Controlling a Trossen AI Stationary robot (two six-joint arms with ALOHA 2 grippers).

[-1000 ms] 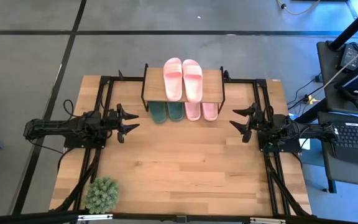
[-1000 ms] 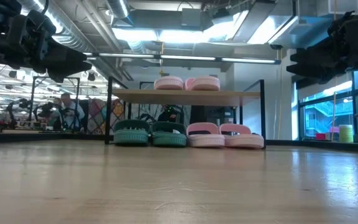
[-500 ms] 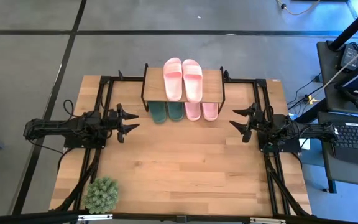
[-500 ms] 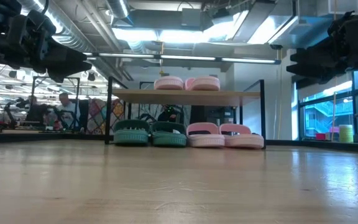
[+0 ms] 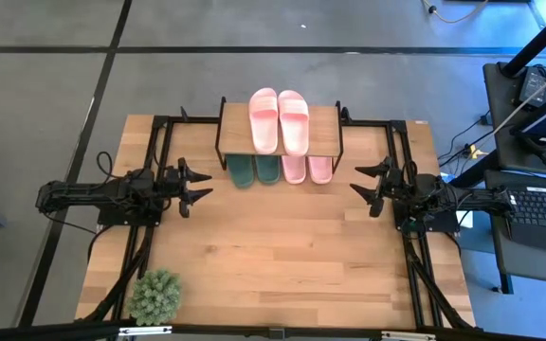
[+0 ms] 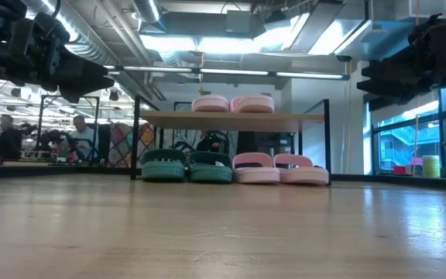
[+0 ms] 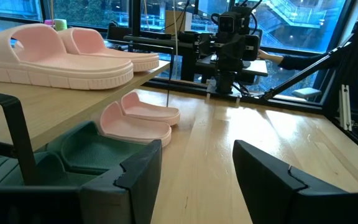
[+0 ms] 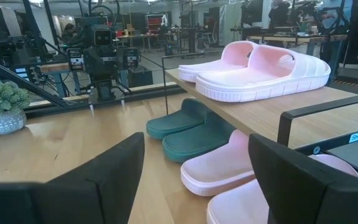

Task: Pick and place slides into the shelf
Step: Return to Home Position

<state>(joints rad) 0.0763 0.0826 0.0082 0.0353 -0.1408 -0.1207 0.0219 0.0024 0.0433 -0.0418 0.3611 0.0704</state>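
Note:
The shelf [image 5: 280, 128] stands at the table's far side. Two light pink slides [image 5: 279, 120] lie side by side on its wooden top board. Under the board, on the tabletop, rest two dark green slides [image 5: 254, 170] and two more pink slides [image 5: 307, 169]; the low view shows the green pair [image 6: 187, 166] and pink pair [image 6: 279, 169]. My left gripper [image 5: 199, 186] hovers open to the left of the shelf, above the table. My right gripper [image 5: 359, 187] hovers open to its right. Neither touches anything.
A small potted plant [image 5: 154, 296] sits at the table's near left corner. The black frame rails [image 5: 162, 142] run along both table sides. Bare wood [image 5: 282, 246] spreads between the arms and toward the near edge. People [image 6: 80, 136] show in the room behind.

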